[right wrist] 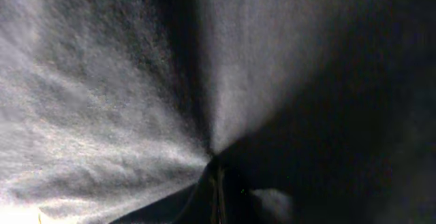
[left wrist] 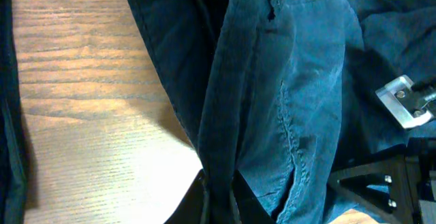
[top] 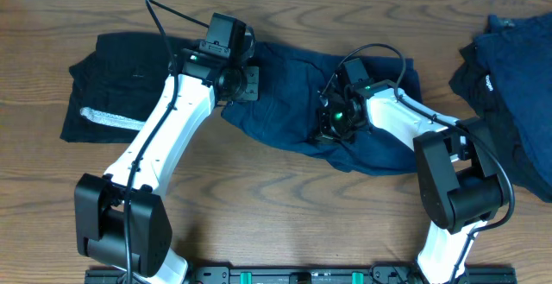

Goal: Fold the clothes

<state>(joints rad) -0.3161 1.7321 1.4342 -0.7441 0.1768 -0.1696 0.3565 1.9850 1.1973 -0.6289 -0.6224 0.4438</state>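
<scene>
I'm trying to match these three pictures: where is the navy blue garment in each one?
Overhead: navy garment lies in the middle, upper half.
Left wrist: fills centre and right.
Right wrist: fills the frame, looking grey.
Shared landmark: wooden table, at left in the left-wrist view.

Wood-grain table (top: pixel 285 206) before me, with the cloth lying directly on it. Left: a black garment (top: pixel 112 77), a whitish-grey band (top: pixel 108 117) along its near edge. Centre: a crumpled navy garment (top: pixel 285 90). Right: navy cloth (top: pixel 517 47) heaped over black cloth (top: pixel 473 72), running past the table's right edge.
</scene>
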